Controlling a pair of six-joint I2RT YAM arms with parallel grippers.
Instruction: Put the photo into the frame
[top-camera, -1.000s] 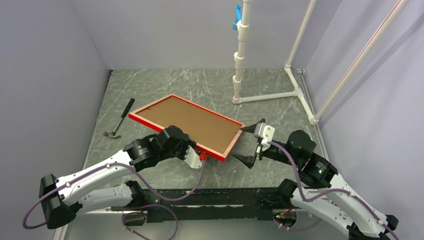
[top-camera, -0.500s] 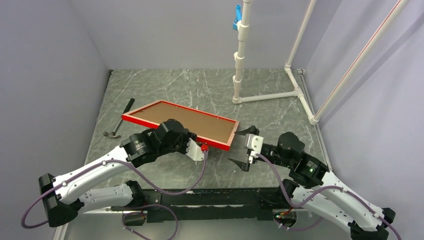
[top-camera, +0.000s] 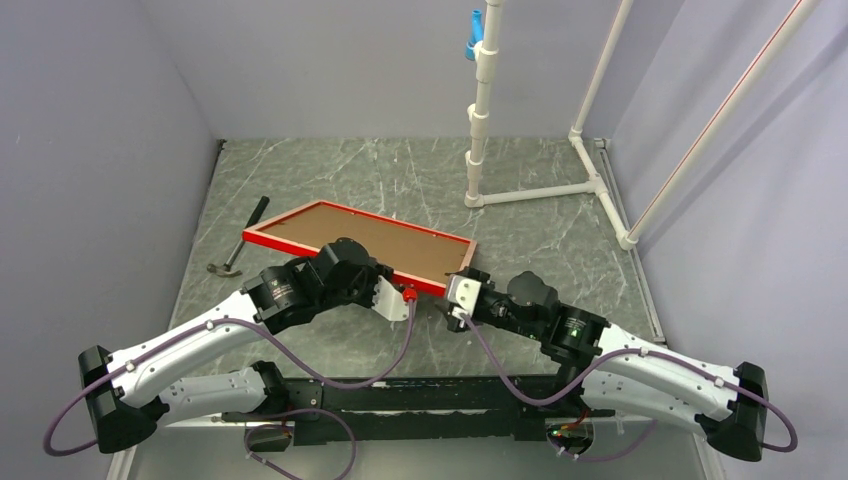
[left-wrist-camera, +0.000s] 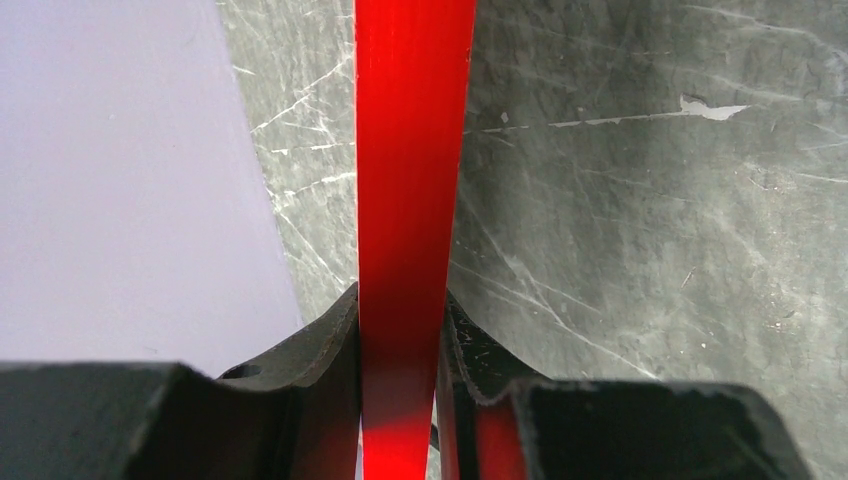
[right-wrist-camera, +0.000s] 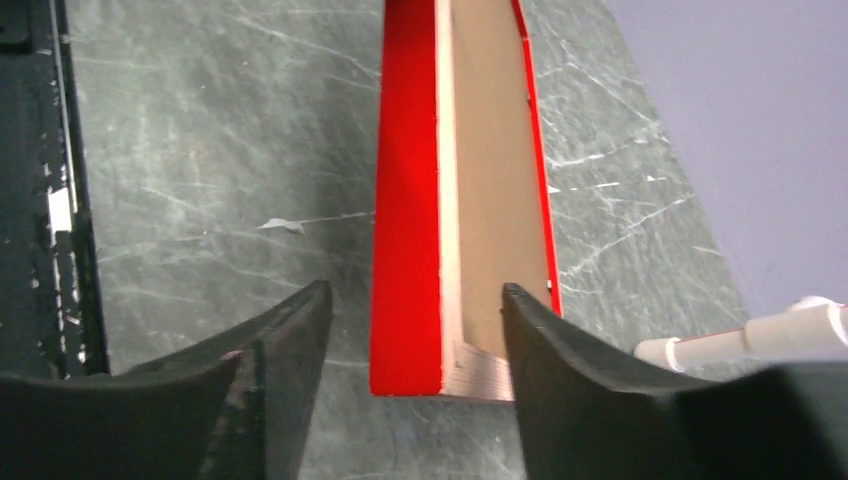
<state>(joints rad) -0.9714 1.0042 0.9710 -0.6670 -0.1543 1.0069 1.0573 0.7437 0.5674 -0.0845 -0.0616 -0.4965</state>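
Observation:
The frame is red-edged with its brown back up, held off the table at a slant. My left gripper is shut on its near long edge; in the left wrist view the red edge runs straight up between the jaws of this gripper. My right gripper is open at the frame's near right corner. In the right wrist view that corner lies between the two fingers of the right gripper, a gap left on the left side. The photo is out of view.
A hammer lies on the table left of the frame. A white pipe stand rises at the back right, its base pipes running along the floor. Side walls close in on both sides.
The left arm has moved the frame only a little, then held still. The right arm has moved left to the frame's corner, and its jaws have narrowed around it.

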